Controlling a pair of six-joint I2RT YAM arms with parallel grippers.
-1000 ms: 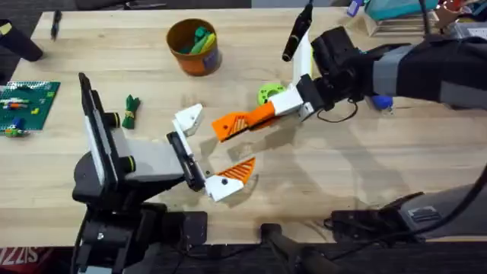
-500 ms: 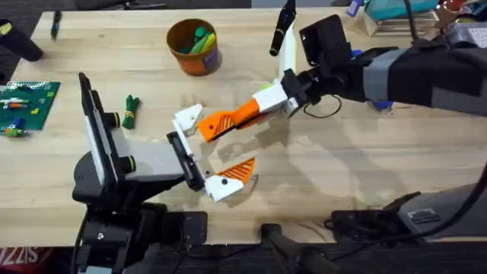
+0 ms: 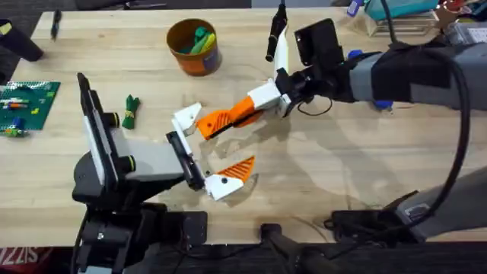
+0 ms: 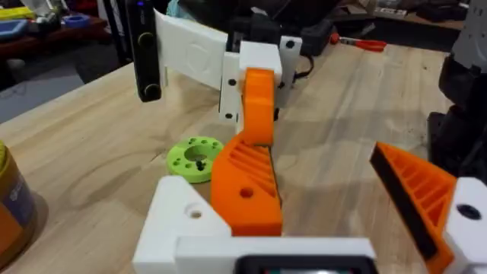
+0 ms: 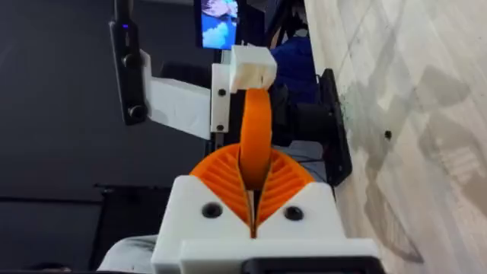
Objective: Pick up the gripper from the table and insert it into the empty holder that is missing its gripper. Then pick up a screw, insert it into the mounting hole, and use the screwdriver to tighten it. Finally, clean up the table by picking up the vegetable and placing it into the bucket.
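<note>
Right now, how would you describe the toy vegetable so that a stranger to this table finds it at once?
Start at the orange-brown bucket near the table's far edge, then come nearer and toward the left arm's side. The vegetable lies alone on bare wood. It is small, dark green and stick-shaped with a lighter band, unlike the flat green brick plate at the table's left edge.

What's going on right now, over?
Right gripper shut on the orange gripper, its tip at the empty holder. Left gripper open, parked. Vegetable untouched. Nothing in the way.
</note>
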